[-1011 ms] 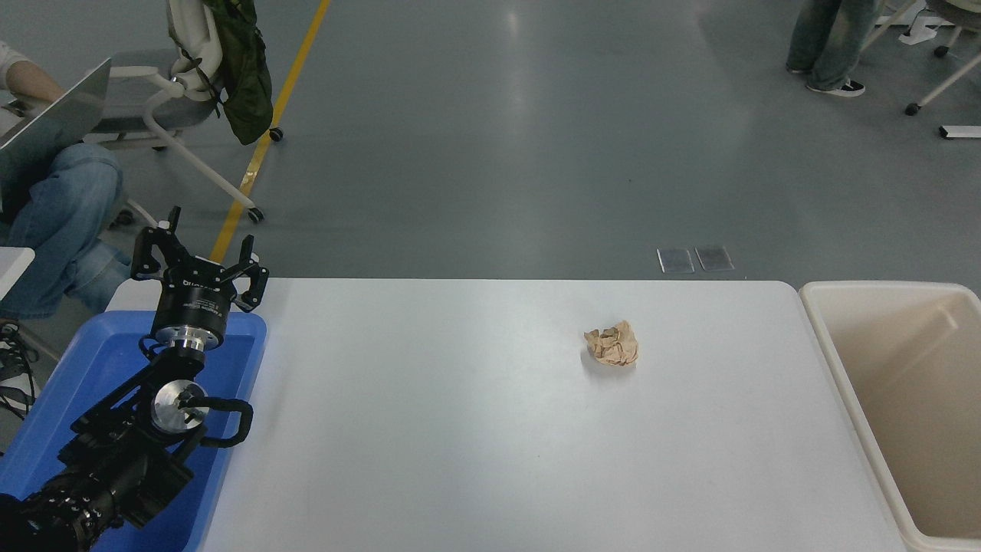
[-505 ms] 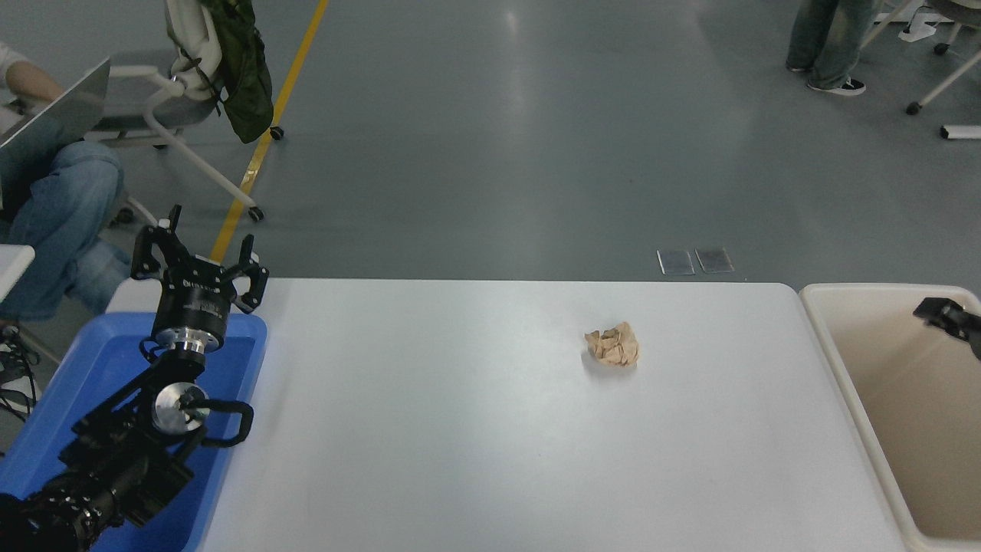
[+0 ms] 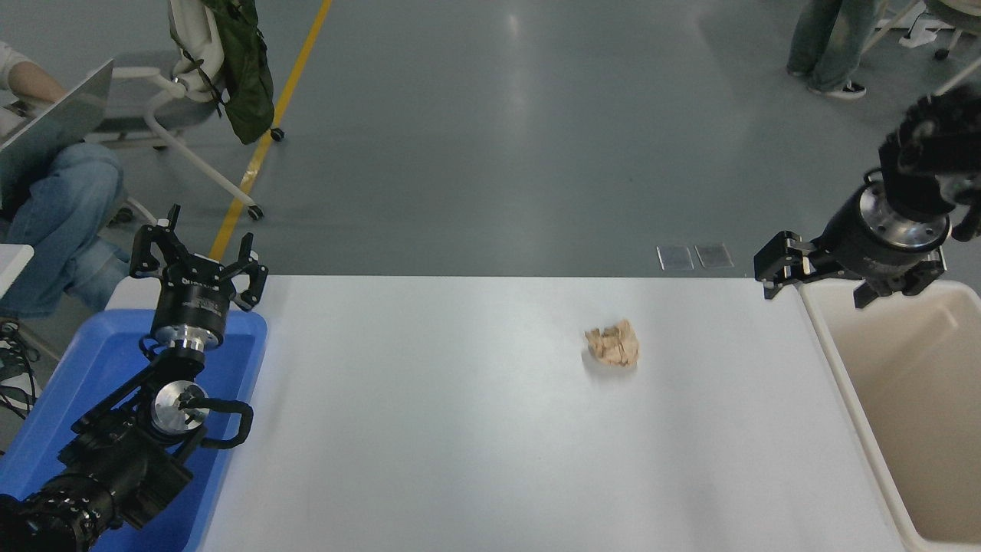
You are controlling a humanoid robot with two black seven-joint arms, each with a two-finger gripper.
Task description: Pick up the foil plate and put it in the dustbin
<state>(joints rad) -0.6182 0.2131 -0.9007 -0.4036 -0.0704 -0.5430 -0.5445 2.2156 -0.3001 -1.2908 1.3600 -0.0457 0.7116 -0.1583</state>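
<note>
The foil plate is nowhere in view. The beige dustbin stands against the table's right end, and the part of its inside that I can see holds nothing. My right gripper hangs above the bin's far left corner, by the table's far right corner. It is open and empty. My left gripper is parked at the lower left above the blue tray, open and empty.
A small crumpled brown paper ball lies on the white table, right of centre. A blue plastic tray sits at the table's left end under my left arm. A seated person is at the far left, and another stands at the top right.
My right arm has come into view from the right edge and risen over the bin's far left corner. The left arm and the paper ball have not moved.
</note>
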